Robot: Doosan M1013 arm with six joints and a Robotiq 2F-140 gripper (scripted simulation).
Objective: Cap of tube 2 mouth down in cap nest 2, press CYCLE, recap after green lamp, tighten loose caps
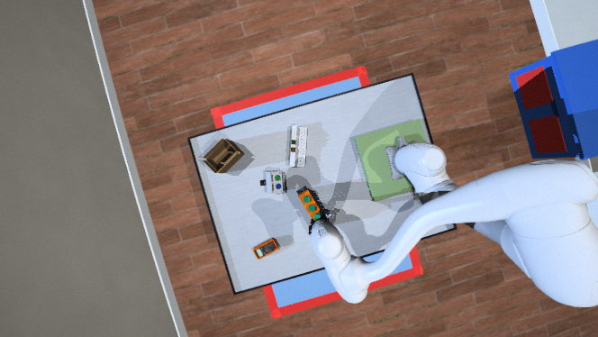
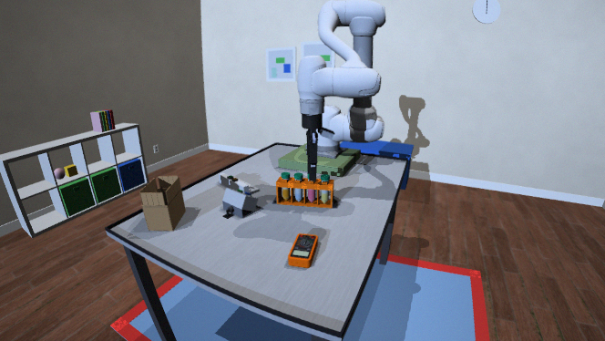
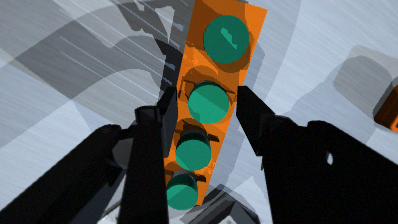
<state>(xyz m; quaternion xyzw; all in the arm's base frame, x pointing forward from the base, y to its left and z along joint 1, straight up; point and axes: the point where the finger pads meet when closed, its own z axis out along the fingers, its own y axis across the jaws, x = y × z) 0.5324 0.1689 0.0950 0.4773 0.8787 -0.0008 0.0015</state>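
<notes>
Gripper [image 3: 208, 107] hangs vertical over the orange decapping station [image 3: 200, 75], its left finger [image 3: 150, 150] and right finger [image 3: 260, 125] flanking one green tube cap [image 3: 208, 102], the second from the rack's far end in the wrist view. Jaws part-open, gaps on both sides, holding nothing. Which tube this is by number, I cannot tell. Advice: centre on the cap axis, close squarely, then twist without tilting. The cap tray [image 1: 297, 145] lies well beyond the rack.
</notes>
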